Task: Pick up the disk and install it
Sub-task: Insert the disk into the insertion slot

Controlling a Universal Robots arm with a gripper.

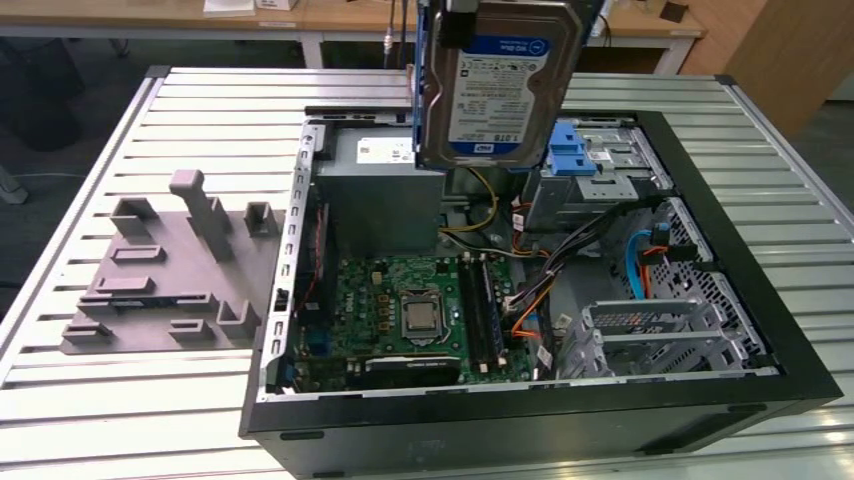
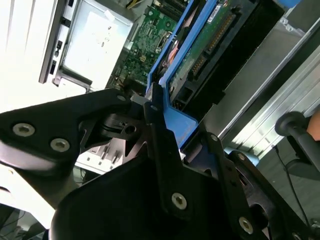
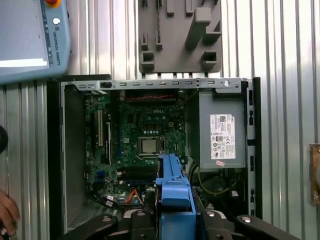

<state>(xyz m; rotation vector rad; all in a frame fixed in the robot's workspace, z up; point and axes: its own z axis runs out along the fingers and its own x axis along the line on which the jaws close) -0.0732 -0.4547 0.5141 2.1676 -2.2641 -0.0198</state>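
The disk (image 1: 501,80), a silver hard drive with a white-and-blue label in a blue bracket, hangs upright above the back of the open computer case (image 1: 747,375). It is clear of everything below. My gripper (image 3: 175,216) is shut on the disk's blue bracket (image 3: 173,192), with a black finger (image 3: 142,220) on each side. In the second wrist view the gripper (image 2: 165,125) clamps the bracket's edge, and the disk's green circuit board (image 2: 200,47) faces the camera. Straight below the disk are the case's motherboard (image 3: 145,135) and the blue drive bay (image 1: 574,155).
A grey power-supply box (image 3: 220,135) with a white sticker sits at the case's back. A grey fixture block (image 1: 167,275) lies on the slatted table at the exterior view's left. A teach pendant (image 3: 30,40) and a person's hand (image 3: 6,215) are beside the case.
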